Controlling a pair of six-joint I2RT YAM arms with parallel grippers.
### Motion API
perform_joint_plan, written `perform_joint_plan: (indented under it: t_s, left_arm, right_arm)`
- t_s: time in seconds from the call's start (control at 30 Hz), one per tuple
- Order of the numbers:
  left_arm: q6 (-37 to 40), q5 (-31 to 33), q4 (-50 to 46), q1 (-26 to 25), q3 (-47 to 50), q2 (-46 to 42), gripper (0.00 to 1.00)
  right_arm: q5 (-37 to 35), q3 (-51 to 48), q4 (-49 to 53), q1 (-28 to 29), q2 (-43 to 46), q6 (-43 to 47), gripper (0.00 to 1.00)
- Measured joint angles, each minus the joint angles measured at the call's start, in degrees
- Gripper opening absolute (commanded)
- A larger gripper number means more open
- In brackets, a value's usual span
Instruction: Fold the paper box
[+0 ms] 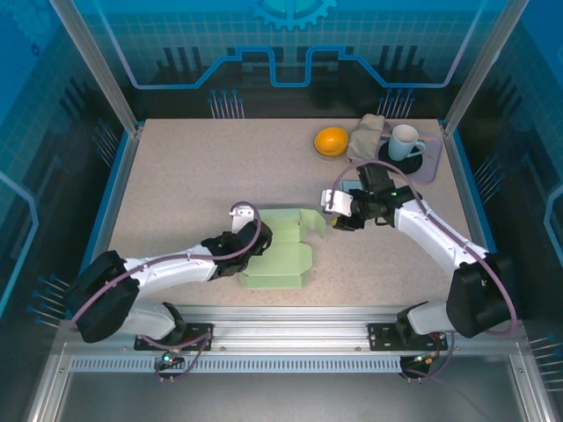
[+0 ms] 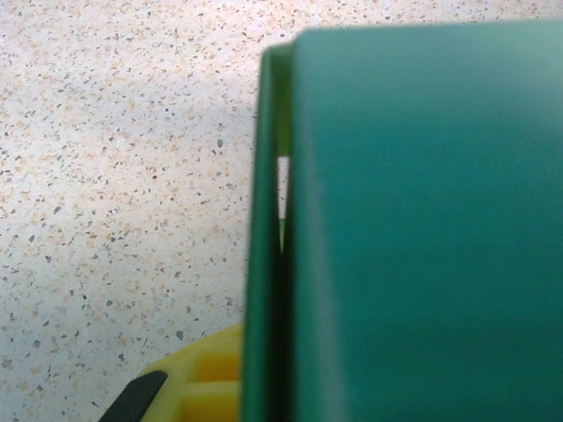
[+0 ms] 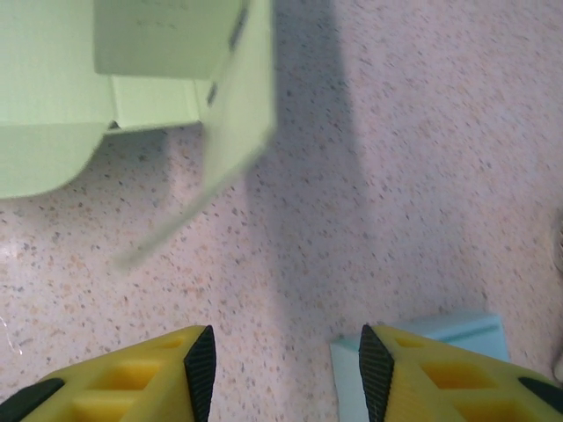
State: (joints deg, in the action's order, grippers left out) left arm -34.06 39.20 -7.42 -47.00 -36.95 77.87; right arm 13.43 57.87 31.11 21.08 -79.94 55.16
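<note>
The light green paper box (image 1: 280,253) lies partly folded at the table's middle, with a flap (image 1: 310,223) raised on its far right side. My left gripper (image 1: 250,248) is at the box's left side. In the left wrist view a green wall (image 2: 413,229) runs up between the jaws. One yellow finger (image 2: 207,380) presses against the wall and the other is hidden behind it. My right gripper (image 1: 338,216) hangs open just right of the flap, over bare table (image 3: 281,360). The box's flap (image 3: 237,97) shows ahead of it at upper left.
At the back right stand an orange bowl (image 1: 332,141), a crumpled cloth (image 1: 368,135) and a pale mug (image 1: 405,141) on a dark mat (image 1: 413,165). A pale blue flat piece (image 3: 431,338) lies under my right finger.
</note>
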Motion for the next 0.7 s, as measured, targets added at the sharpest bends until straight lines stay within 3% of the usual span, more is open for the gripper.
perform_joint_plan:
  t_s: [0.2,0.7]
  left_arm:
    - [0.0,0.0,0.3,0.0,0.1,0.0,0.05]
    - [-0.3,0.0,0.4,0.0,0.1,0.3,0.05]
  right_arm:
    - [0.9,0.0,-1.6,4.9,-2.3,-0.4,0.47]
    - [1.9,0.0,-5.7,7.9,-4.3,-9.1,0.44]
